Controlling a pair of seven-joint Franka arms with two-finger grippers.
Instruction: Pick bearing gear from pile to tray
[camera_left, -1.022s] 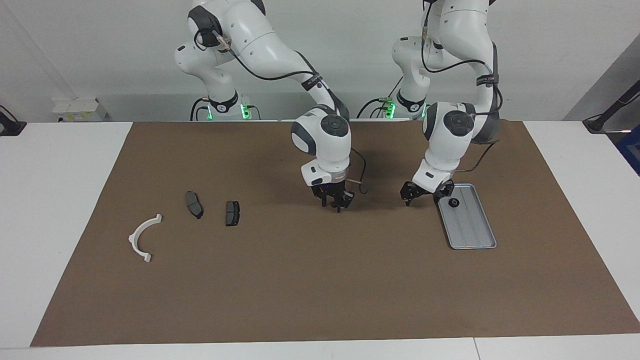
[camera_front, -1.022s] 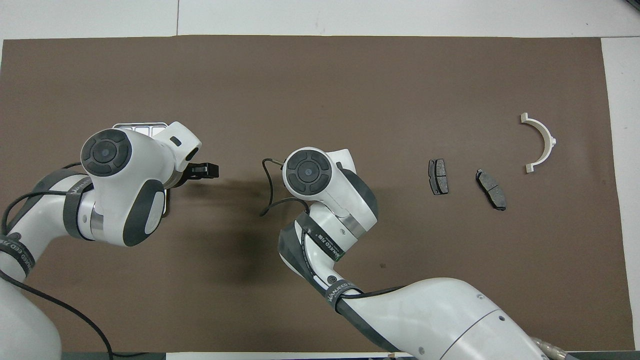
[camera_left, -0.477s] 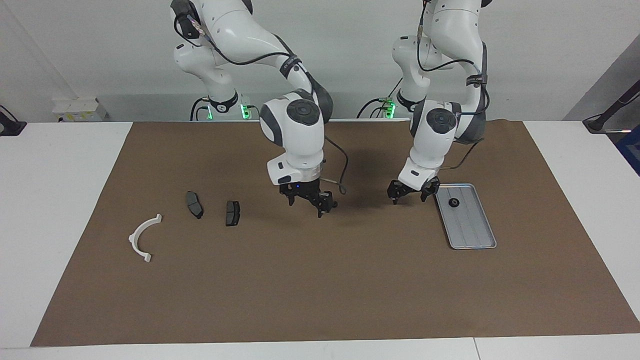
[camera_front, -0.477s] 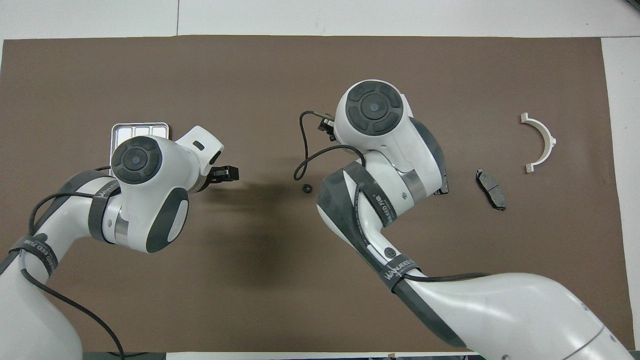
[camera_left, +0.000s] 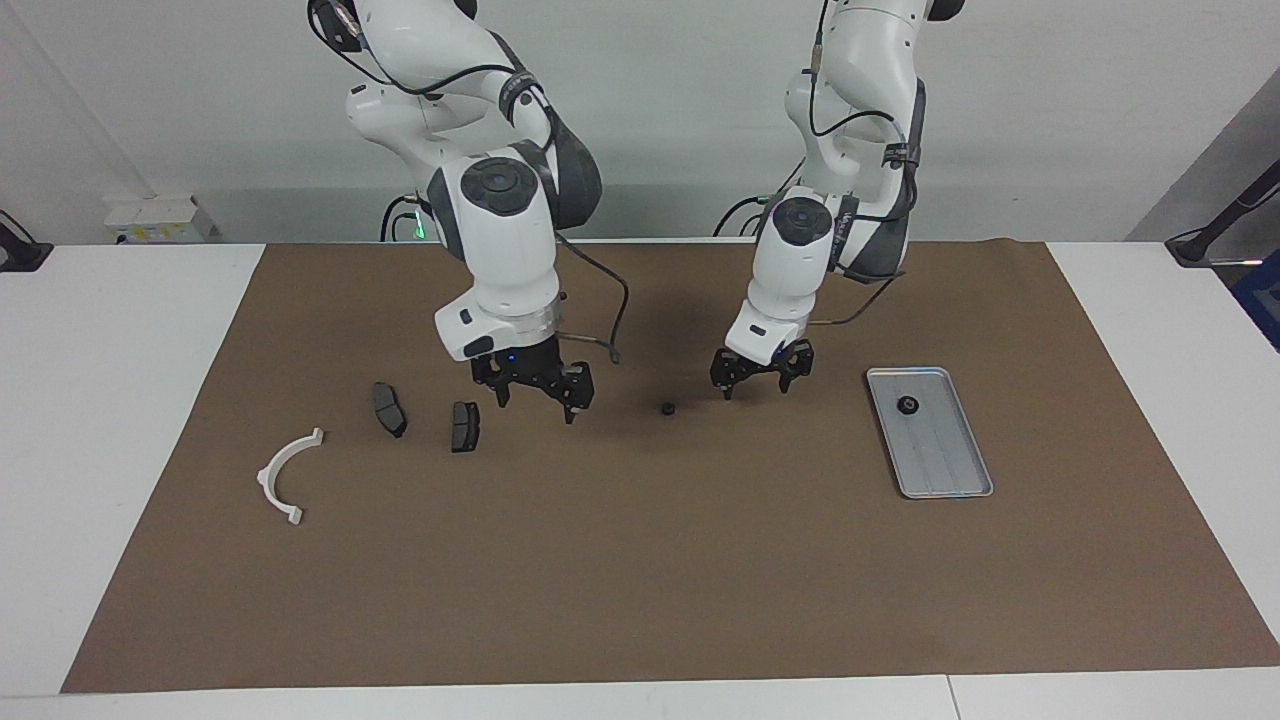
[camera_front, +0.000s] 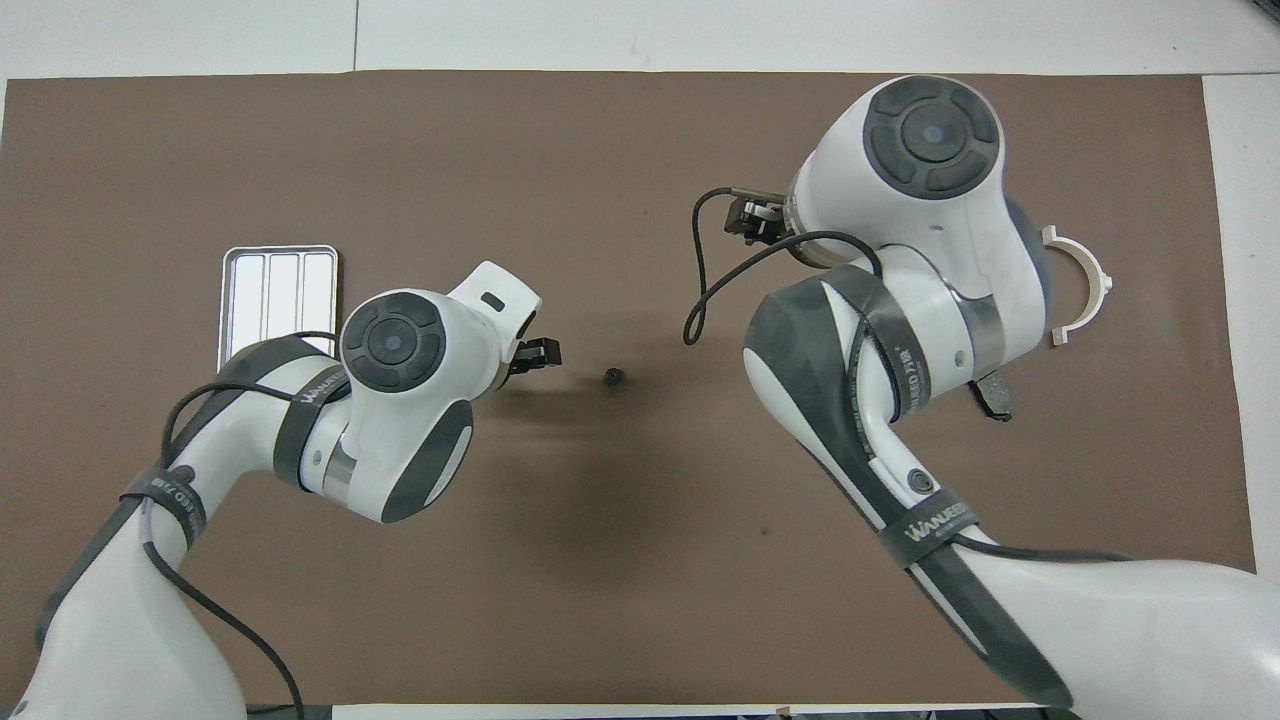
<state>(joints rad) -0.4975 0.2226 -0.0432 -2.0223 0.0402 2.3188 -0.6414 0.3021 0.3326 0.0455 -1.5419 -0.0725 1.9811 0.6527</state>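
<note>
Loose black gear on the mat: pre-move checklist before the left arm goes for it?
1. Small black gear lies alone on the brown mat, nothing touching it: ok.
2. Left claw is open and holds nothing, raised over the mat beside the gear, toward the tray: ok.
3. Left claw centred over the gear: not ok, it sits off to one side.
4. Right claw is open and empty, over the mat beside the brake pad, apart from the gear: ok.
5. Tray has free room; one black gear already lies in its end nearer the robots: ok.
6. Which way up the loose gear lies: cannot tell.
</note>
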